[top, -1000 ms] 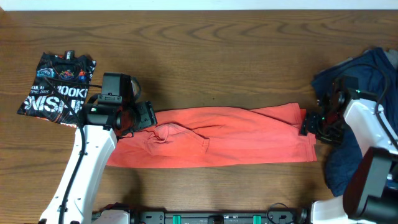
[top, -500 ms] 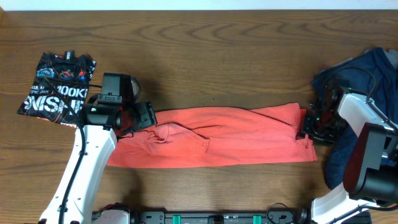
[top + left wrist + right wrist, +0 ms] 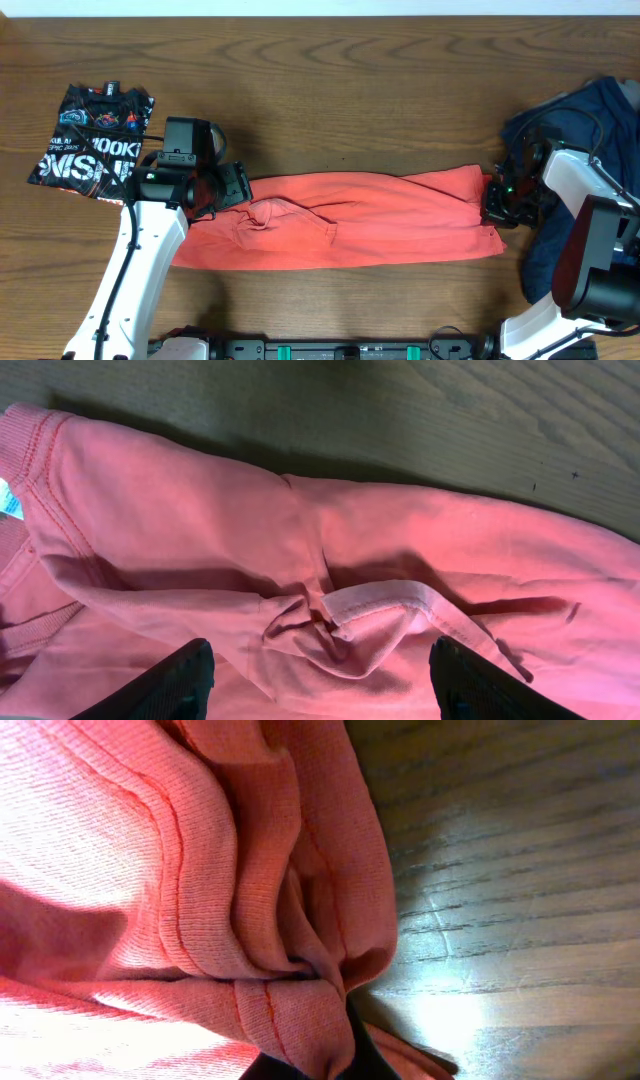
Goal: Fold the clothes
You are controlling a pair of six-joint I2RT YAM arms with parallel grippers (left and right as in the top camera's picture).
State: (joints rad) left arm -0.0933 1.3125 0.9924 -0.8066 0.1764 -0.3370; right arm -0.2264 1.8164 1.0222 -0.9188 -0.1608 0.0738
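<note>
Left gripper (image 3: pixel 235 188): spread wide, gripping nothing, fingers (image 3: pixel 185 680) either side of a puckered hem of the coral-red T-shirt (image 3: pixel 380 215) just beneath. Right gripper (image 3: pixel 495 205): clamped on the shirt's bunched far end, a long band stretching away between both. Navy garment (image 3: pixel 590 110) just behind right gripper; black tee (image 3: pixel 92 140) near left one, away from the shirt.

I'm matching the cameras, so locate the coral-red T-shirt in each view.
Overhead: coral-red T-shirt, a long band across the middle.
Left wrist: T-shirt fills most of the picture, below a strip of wooden table.
Right wrist: T-shirt, bunched folds filling the left side.
Shared landmark: the wooden table.
</note>
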